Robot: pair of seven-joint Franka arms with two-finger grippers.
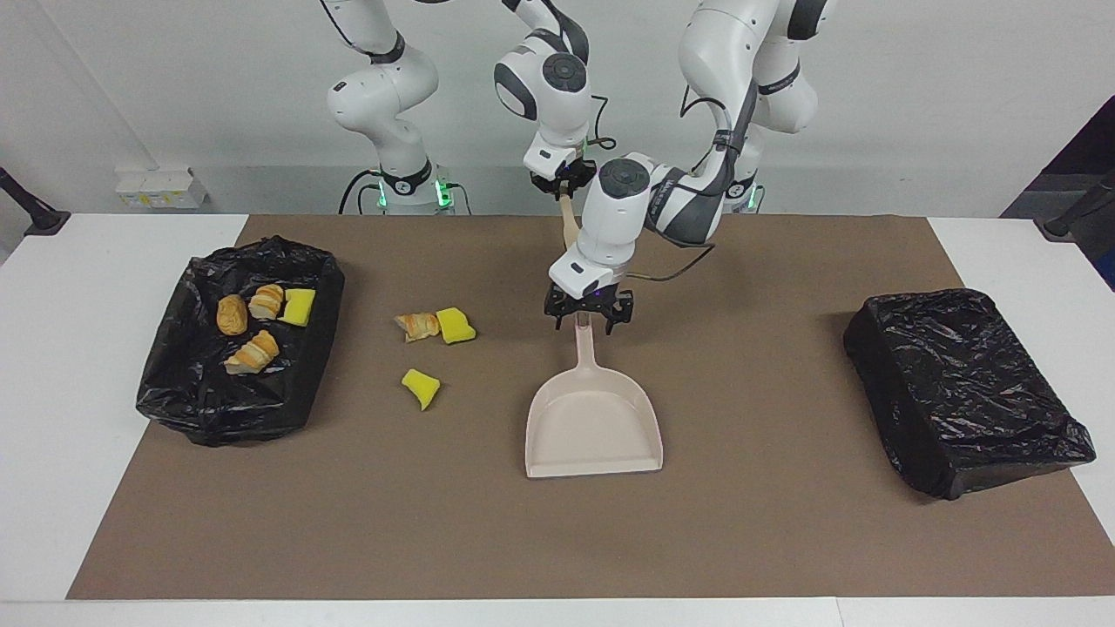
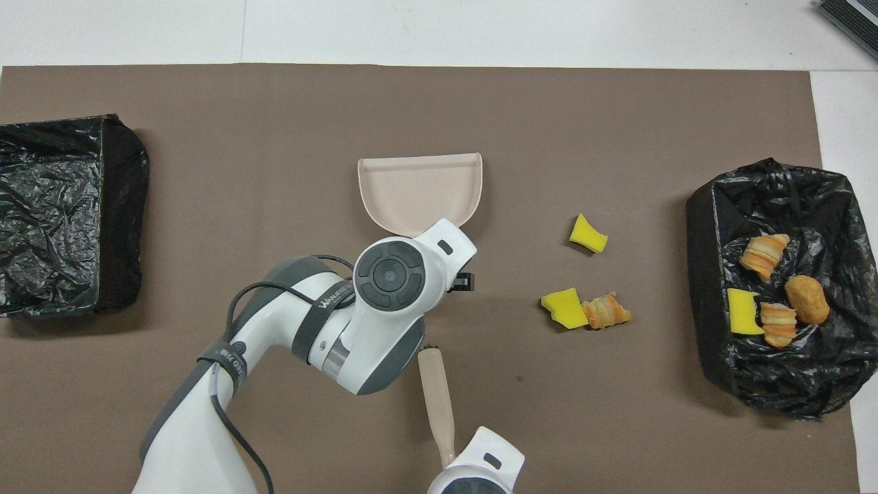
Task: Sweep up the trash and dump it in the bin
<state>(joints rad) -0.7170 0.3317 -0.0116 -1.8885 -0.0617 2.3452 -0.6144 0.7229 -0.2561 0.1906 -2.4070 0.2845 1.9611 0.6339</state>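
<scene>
Three bits of trash lie on the brown mat: a bread chunk [image 1: 418,326] touching a yellow sponge piece [image 1: 455,325], and another yellow piece [image 1: 421,387] farther from the robots. The open black-lined bin [image 1: 174,383] at the right arm's end holds several more bits. The beige dustpan [image 1: 592,422] lies mid-mat. My left gripper [image 1: 590,320] is open, its fingers either side of the end of the dustpan handle [image 1: 584,344]. My right gripper [image 1: 564,185] is shut on the handle of the beige brush [image 2: 437,405]. In the facing view the left arm hides the brush head.
A second box wrapped in black plastic [image 1: 962,387] sits at the left arm's end of the mat. The left arm [image 2: 329,329] stretches low across the middle of the mat, close to the brush. White table [image 1: 70,435] borders the mat.
</scene>
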